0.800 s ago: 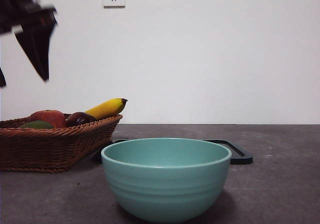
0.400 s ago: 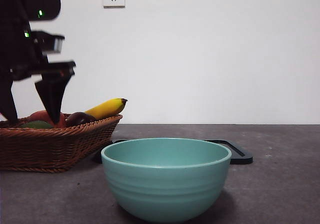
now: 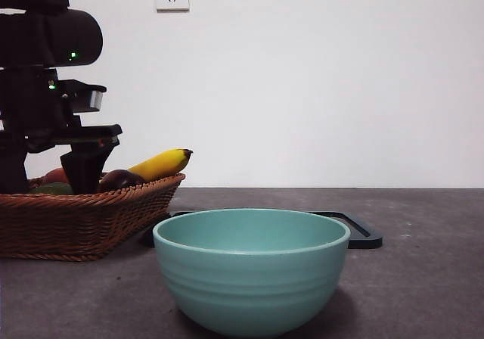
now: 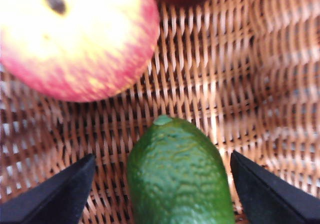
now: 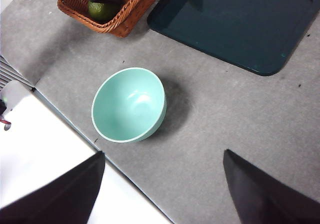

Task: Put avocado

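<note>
Where the left end effector [image 4: 160, 184] hung above the wicker basket [image 3: 91, 218] a second ago, it has since sunk inside it, jaws spread to either side of the avocado [image 4: 177, 176], neither one touching. Avocado: lies on the basket's woven floor, near the red-yellow apple [image 4: 75, 39]; its lower end is cut off by the picture's edge. Right end effector [image 5: 162, 189]: spread, high over the grey surface [image 5: 240, 119] and teal bowl [image 5: 129, 105].

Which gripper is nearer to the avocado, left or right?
Left. The left gripper straddles the avocado in the basket; the right gripper hangs high above the table.
</note>
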Robot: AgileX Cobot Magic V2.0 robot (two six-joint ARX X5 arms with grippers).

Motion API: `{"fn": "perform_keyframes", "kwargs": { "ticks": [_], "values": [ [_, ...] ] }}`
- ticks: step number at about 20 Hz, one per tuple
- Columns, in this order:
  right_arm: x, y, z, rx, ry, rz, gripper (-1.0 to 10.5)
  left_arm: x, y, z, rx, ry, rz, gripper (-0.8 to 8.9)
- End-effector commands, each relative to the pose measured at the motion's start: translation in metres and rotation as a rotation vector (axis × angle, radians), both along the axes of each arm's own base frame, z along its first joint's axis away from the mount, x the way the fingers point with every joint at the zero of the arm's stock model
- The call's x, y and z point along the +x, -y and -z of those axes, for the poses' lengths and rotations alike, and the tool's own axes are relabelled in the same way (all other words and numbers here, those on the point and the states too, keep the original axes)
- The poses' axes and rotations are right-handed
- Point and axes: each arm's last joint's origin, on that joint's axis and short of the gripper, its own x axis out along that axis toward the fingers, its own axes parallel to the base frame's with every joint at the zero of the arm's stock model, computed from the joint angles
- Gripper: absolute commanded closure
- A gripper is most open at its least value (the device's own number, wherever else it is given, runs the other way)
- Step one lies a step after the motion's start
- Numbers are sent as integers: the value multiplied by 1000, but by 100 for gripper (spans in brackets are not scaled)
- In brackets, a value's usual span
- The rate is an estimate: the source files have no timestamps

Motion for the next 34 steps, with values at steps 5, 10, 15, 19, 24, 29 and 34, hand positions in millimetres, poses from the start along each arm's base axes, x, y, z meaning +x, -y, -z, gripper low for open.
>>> {"fn": "perform_keyframes", "kwargs": {
  "ticks": [5, 10, 15, 19, 24, 29, 34],
  "values": [
    [2, -1, -6, 14, 29, -1, 567, 5, 3, 1, 9, -3, 18, 606],
    [2, -1, -6, 16, 33, -1, 567, 3, 3, -3, 7, 0, 18, 606],
    [2, -1, -7, 16, 35, 0, 567, -8, 7, -43, -73, 104, 36, 606],
    [2, -1, -6, 12, 37, 4, 567, -39, 21, -85, -251, 180, 144, 605],
    [2, -1, -7, 12, 37, 5, 567, -84, 59, -111, -395, 187, 383, 605],
    [2, -1, -7, 13, 35, 7, 567, -104, 111, -95, -399, 124, 573, 605],
    [2, -1, -6, 13, 35, 7, 567, -107, 153, -57, -347, 37, 673, 605]
  ]
}}
